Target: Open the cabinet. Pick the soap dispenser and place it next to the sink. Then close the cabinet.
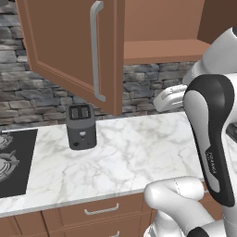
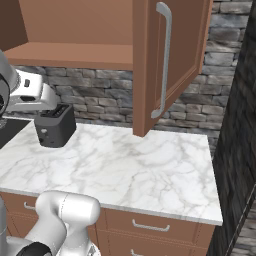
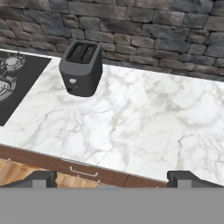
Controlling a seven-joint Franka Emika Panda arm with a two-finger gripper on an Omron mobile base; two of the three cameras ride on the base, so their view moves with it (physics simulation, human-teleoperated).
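Left base view: cabinet (image 1: 139,28) is open, its left door (image 1: 69,46) swung far out over the counter (image 1: 129,157), handle (image 1: 96,51) facing me. Shelf (image 1: 162,50) looks bare from here; I can't spot the soap bottle.
Left base risk: the arm (image 1: 210,134) rises right of that door; if I lift toward the shelf carelessly I'd say the elbow clips the door edge and knocks it.
Right base view: right door (image 2: 170,60) hangs open above the counter (image 2: 125,165), toaster (image 2: 55,125) sits near the stone wall, hand (image 2: 35,92) above and left of it in this view.
Right base risk: hand only looks close to the toaster; a low sweep could shove it. Shelf interior is partly hidden, so I may reach for a bottle I haven't located.
Hand view: gripper (image 3: 111,177) jaws stand wide apart, nothing between them, looking down at the counter (image 3: 131,118), toaster (image 3: 81,68), stove (image 3: 17,78).
Hand view risk: camera points down, not into the cabinet; no sink visible here either, so the drop spot is unknown to me.
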